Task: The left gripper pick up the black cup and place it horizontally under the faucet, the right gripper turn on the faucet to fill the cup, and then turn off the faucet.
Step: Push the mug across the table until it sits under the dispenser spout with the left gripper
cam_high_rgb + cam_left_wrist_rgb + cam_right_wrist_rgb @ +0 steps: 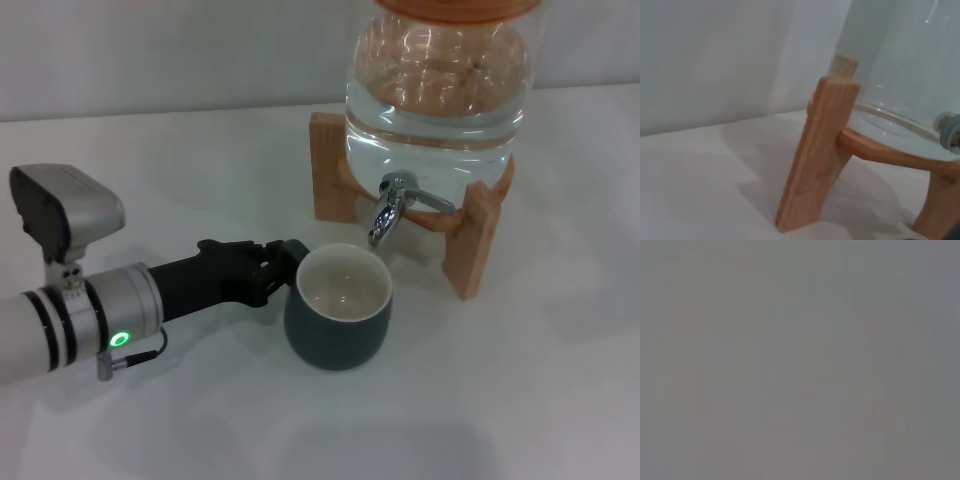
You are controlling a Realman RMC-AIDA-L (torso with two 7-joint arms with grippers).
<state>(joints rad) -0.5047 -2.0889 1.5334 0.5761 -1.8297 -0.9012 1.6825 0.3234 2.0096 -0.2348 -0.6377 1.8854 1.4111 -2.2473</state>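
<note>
Left gripper (285, 262): seen in the head view reaching in from the left, its black fingers pressed against the left side of the black cup, where the handle would be; it appears clamped on the cup there, though the handle itself is hidden behind the fingers.
Black cup (338, 308): set upright on the white table (520, 400), mouth open to the top, cream inside shown with no water seen in it; it is placed just in front of and slightly to the left of the faucet, with its rim close below the spout but not touching it.
Faucet (393, 207): a chrome tap fitted low on the front of the water jug, its spout curved down toward the back rim of the cup.
Water jug (435, 95): clear, partly filled, carried on the wooden stand (472, 245), behind the cup.
Left wrist view: filled by one leg of the wooden stand (817, 160) and the clear wall of the jug (900, 65) above it.
Right gripper: not seen in any view; the right wrist view is a flat grey field in which nothing can be told.
</note>
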